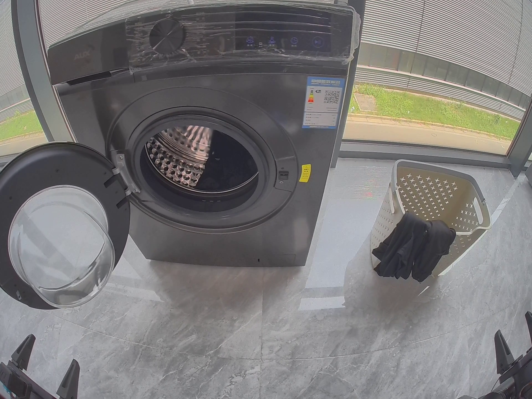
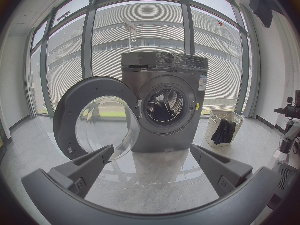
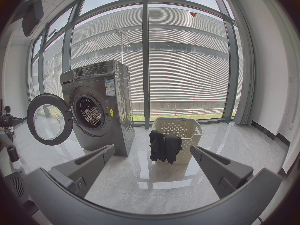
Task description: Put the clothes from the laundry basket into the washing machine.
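A grey front-loading washing machine [image 1: 221, 139] stands ahead with its round door [image 1: 55, 223] swung wide to the left and the steel drum [image 1: 194, 159] exposed. To its right sits a white laundry basket [image 1: 438, 206] with black clothes [image 1: 413, 247] draped over its near rim. My left gripper [image 1: 47, 364] hangs open low at the left, well short of the machine [image 2: 164, 100]. Low at the right, my right gripper [image 1: 518, 339] is open and empty, short of the basket [image 3: 184, 132] and the clothes [image 3: 164, 146].
Glossy grey floor tiles [image 1: 266, 328] lie between me and the machine. Floor-to-ceiling windows [image 1: 443, 56] run behind the machine and the basket. The open door [image 2: 93, 119] juts out over the floor at the left.
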Tool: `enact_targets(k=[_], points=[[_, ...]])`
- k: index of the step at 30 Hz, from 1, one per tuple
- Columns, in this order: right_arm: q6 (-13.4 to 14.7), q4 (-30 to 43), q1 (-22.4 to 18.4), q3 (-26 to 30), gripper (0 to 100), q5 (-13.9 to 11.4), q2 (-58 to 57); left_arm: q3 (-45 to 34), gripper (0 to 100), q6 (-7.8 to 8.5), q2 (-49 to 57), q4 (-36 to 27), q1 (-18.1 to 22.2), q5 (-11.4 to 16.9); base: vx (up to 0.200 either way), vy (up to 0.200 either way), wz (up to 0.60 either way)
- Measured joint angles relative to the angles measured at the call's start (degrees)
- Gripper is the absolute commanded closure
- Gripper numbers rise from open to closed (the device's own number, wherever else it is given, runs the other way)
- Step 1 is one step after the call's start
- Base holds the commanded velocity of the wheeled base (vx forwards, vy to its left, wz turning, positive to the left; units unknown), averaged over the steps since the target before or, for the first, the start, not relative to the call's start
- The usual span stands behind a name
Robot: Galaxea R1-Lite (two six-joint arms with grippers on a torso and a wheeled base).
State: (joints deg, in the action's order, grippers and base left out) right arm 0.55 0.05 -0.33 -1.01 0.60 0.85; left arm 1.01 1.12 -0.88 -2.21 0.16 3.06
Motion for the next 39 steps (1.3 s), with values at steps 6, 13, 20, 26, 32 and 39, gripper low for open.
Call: enact_targets(k=[6,13,20,26,32,39], points=[[0.00,0.02,0.00,0.00,0,-0.02,0.02,0.00,0,0.00,0.00,0.00,0.00,-0.13,0.000,0.000,-0.10],[-0.09,0.05,0.00,0.00,0,-0.33,0.02,0.00,0,0.00,-0.02,0.02,0.00,-0.22,0.000,0.000,-0.43],[-0.11,0.05,-0.02,0.00,0,-0.30,0.05,0.00,0,-0.04,-0.02,0.00,-0.02,-0.24,0.000,0.000,0.00],[-0.11,0.05,-0.05,0.00,0,-0.33,0.05,0.00,0,-0.06,-0.05,0.02,0.00,-0.24,0.000,0.000,0.00],[-0.11,0.05,0.00,0.02,0,-0.35,0.07,0.00,0,-0.06,-0.05,0.00,0.00,-0.27,0.000,-0.167,0.00],[-0.11,0.05,-0.02,0.02,0,-0.33,0.07,0.00,0,-0.06,-0.05,0.00,-0.02,-0.27,0.000,-0.200,0.00]])
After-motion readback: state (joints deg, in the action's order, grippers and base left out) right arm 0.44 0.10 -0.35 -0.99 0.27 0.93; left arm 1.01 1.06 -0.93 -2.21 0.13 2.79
